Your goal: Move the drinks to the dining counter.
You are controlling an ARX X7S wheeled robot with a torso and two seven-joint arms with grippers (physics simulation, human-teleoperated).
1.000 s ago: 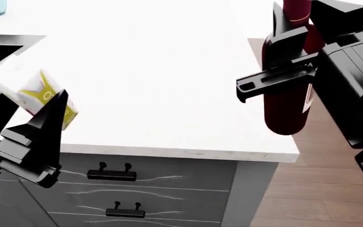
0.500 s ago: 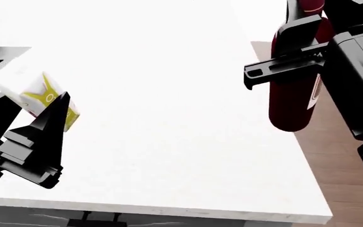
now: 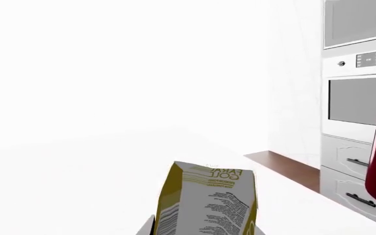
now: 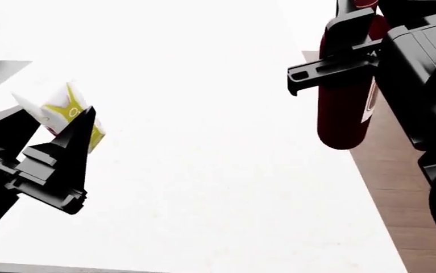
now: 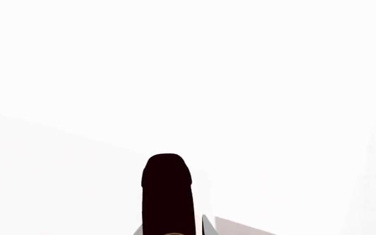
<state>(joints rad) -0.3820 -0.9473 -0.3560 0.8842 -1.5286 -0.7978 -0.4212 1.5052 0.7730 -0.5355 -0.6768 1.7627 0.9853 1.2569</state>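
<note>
We had rolled in closer — cabinet fronts gone from view, table [image 4: 202, 114] filling it — left gripper [image 4: 47, 142] clamped on the carton [image 4: 62, 111], right gripper [image 4: 339, 51] clamped on the wine bottle [image 4: 343, 114], both aloft, ready for setting down.

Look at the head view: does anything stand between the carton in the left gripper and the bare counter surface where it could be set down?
Nothing visible does. The left gripper holds the carton over the white dining counter, which is bare beside it. The wine bottle, in the right gripper, hangs by the counter's right edge.
</note>
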